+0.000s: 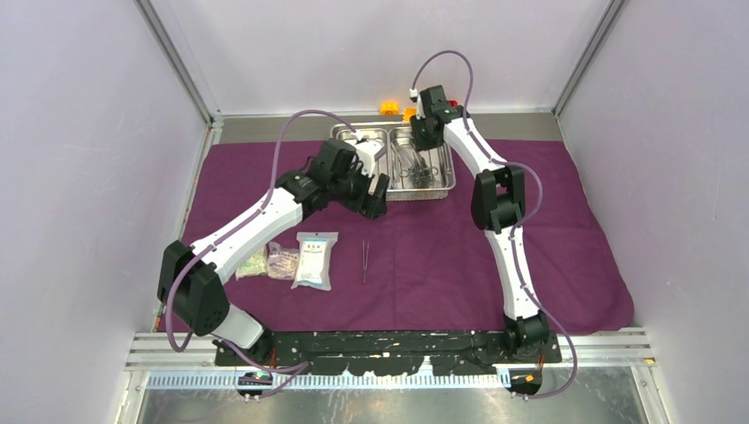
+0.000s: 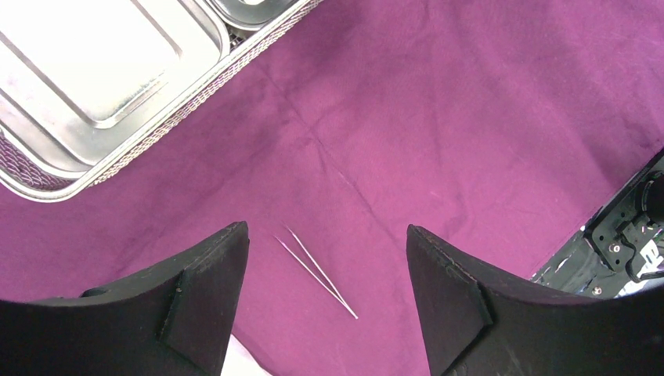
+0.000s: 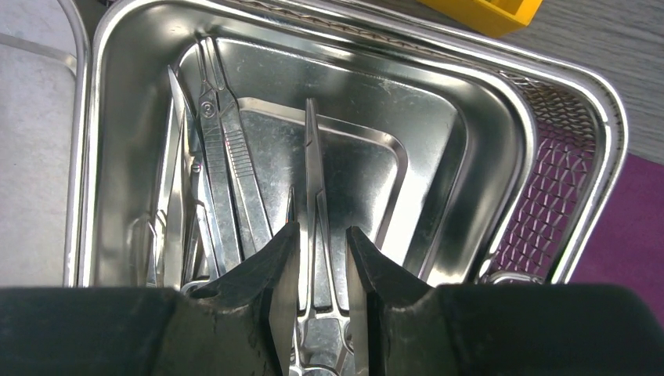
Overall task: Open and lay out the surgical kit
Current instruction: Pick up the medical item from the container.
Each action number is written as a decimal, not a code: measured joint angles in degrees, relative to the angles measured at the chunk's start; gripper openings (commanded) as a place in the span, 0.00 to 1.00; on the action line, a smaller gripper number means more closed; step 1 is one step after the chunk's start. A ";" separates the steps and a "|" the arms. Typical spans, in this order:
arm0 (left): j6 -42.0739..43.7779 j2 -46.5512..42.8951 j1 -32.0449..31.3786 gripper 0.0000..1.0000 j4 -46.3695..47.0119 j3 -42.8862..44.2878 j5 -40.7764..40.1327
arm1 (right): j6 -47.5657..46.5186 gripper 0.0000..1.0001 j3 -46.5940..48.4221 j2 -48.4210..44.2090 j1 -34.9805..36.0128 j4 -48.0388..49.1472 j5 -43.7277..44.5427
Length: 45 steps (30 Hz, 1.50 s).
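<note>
The dark-purple cloth (image 1: 530, 247) lies spread on the table. The steel tray (image 1: 433, 193) stands at its far edge. My left gripper (image 1: 375, 208) is open and empty, hovering above the cloth (image 2: 470, 117) just in front of the tray (image 2: 94, 78). The thin tweezers (image 2: 317, 272) lie on the cloth below its jaws and also show in the top view (image 1: 364, 261). My right gripper (image 1: 422, 141) is down in the tray's right compartment (image 3: 485, 157). Its jaws (image 3: 321, 235) stand narrowly apart, not yet closed on a steel clamp (image 3: 315, 172). Scissors and other instruments (image 3: 227, 164) lie beside it.
Three sealed packets lie on the cloth's near left: a large white one (image 1: 315, 261), a smaller one (image 1: 283, 261) and a greenish one (image 1: 252, 263). Yellow (image 1: 389, 108) and red (image 1: 454, 103) toy bricks sit behind the tray; a yellow brick (image 3: 485, 12) shows in the right wrist view.
</note>
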 measured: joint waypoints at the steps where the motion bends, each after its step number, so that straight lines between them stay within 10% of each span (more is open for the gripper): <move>1: 0.00 0.00 0.00 0.76 0.00 0.00 0.00 | -0.09 0.33 0.09 0.22 0.00 0.02 0.02; 45: 1.07 -0.04 0.22 0.76 0.00 -0.02 0.00 | 2.75 0.36 8.20 7.30 4.66 1.75 -2.23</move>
